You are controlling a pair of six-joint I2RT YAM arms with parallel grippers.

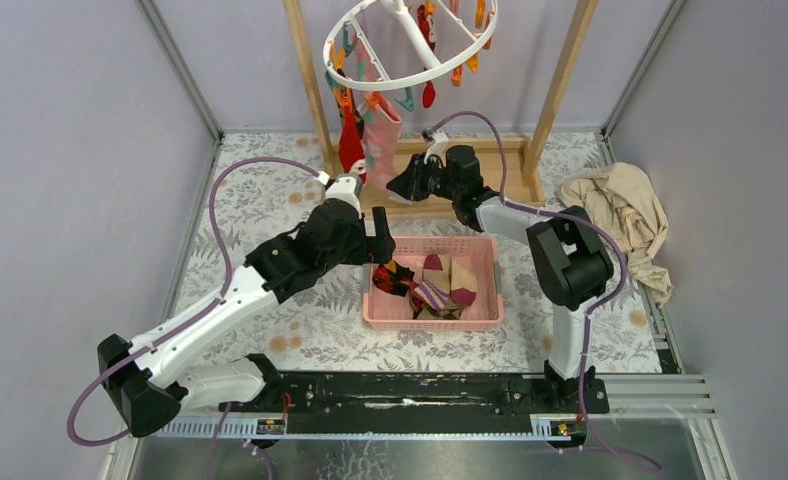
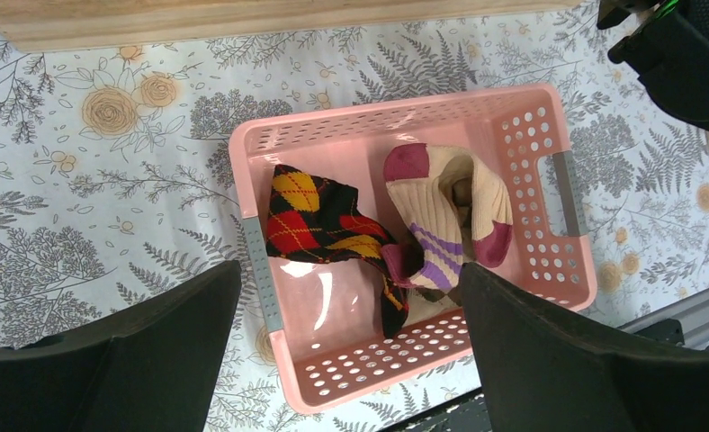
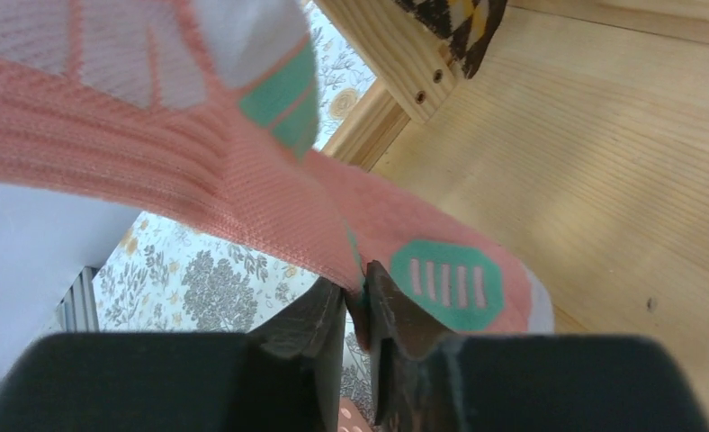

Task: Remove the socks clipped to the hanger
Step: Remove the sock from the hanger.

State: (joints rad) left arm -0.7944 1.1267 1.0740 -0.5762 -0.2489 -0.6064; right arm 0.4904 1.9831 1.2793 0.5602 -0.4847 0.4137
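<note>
The white ring hanger (image 1: 410,45) hangs at the top of the wooden frame, with coloured clips around it. A red sock (image 1: 350,140) and a pink sock (image 1: 382,150) dangle from its left side. My right gripper (image 1: 398,185) is at the pink sock's lower end. In the right wrist view its jaws (image 3: 358,286) are pinched on the pink sock (image 3: 198,153), beside a teal patch. My left gripper (image 2: 351,306) is wide open above the pink basket (image 2: 387,112), holding nothing. An argyle sock (image 2: 319,220) and a cream, purple-striped sock (image 2: 450,207) lie in the basket.
The wooden frame's base board (image 1: 450,190) lies just under the right gripper, its posts rising either side. A crumpled beige cloth (image 1: 625,215) lies at the right. The pink basket (image 1: 430,312) sits in the middle of the floral mat.
</note>
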